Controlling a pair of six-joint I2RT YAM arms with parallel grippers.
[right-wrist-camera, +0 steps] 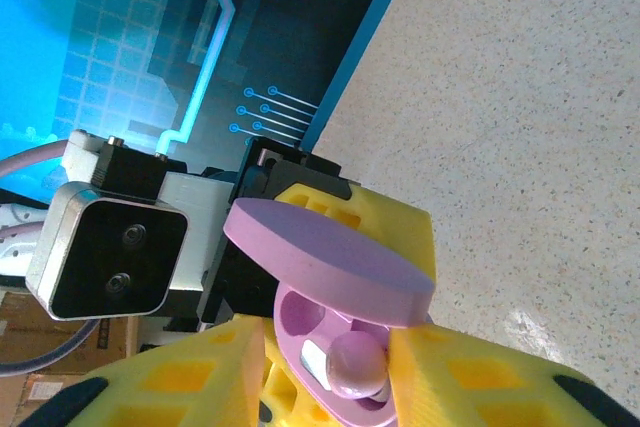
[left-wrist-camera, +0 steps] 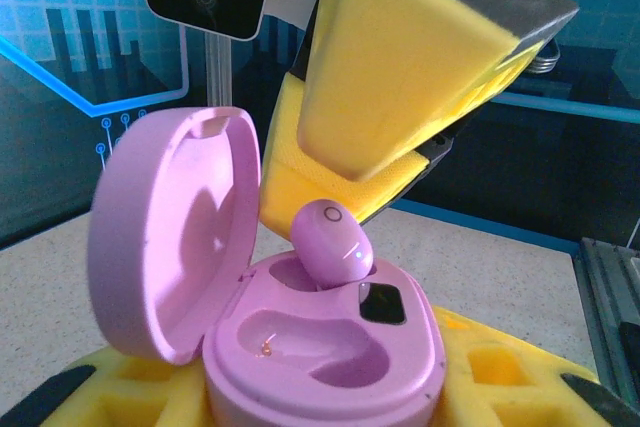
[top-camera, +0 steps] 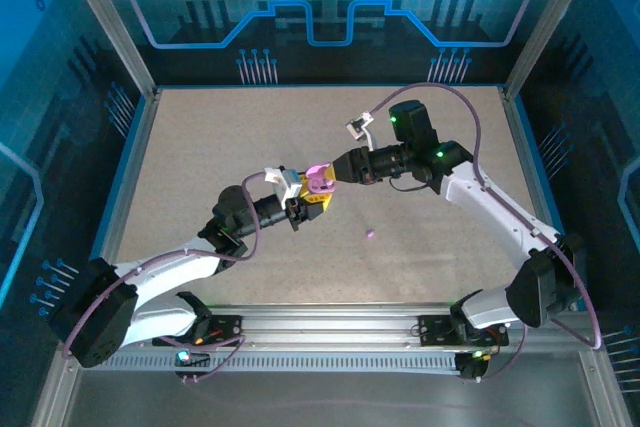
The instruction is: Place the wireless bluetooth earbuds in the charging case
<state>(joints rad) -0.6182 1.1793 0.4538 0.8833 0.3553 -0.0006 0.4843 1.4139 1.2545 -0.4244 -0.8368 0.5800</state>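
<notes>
Sitting tilted in open purple case [left-wrist-camera: 322, 372], ring-marked purple earbud [left-wrist-camera: 333, 240].

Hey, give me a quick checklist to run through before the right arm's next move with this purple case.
1. Left gripper clamped on case: ok.
2. Lid open: ok.
3. Bud seated flush: not ok, it sits tilted and sticks up.
4. Right gripper off the bud: cannot tell; jaws stand apart but close around it.
5. Other slot free: ok.
6. Loose bud in sight on table: ok.
</notes>
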